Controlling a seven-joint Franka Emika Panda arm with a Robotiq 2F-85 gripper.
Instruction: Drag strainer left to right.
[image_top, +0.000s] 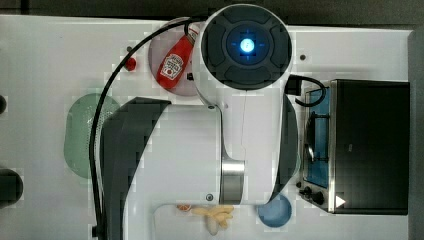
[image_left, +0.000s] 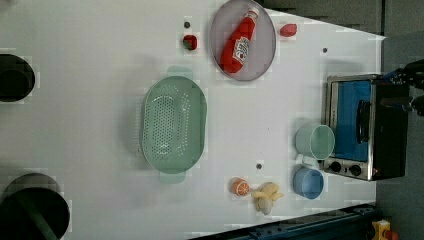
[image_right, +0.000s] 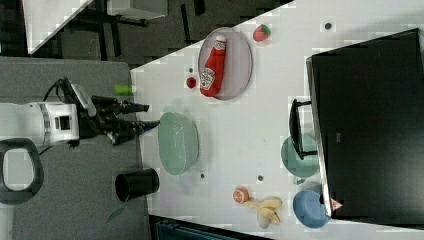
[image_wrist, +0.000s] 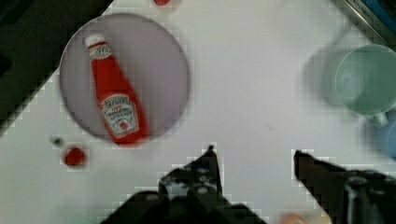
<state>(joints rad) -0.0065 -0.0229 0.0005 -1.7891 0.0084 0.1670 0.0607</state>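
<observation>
White bench (image_left: 90, 125) carries everything under one robot arm. Its hand (image_wrist: 254, 156) hangs above the surface with two dark fingers (image_wrist: 208, 163) spread apart, gripping nothing; in the right view the hand (image_right: 142, 115) sits just beside the strainer's rim, off the bench edge. One pale green strainer (image_left: 173, 125), dotted with holes, lies flat near the middle of the bench in the left view. Beyond it sits one grey plate (image_left: 260, 65) bearing one red ketchup bottle (image_left: 239, 44). One green mug (image_left: 315, 141) and one blue bowl (image_left: 308, 182) stand by one toaster oven (image_left: 365, 127). One orange slice (image_left: 240, 187) lies beside one banana bunch (image_left: 267, 196). Two small red fruits (image_left: 189, 42) lie near the plate.
</observation>
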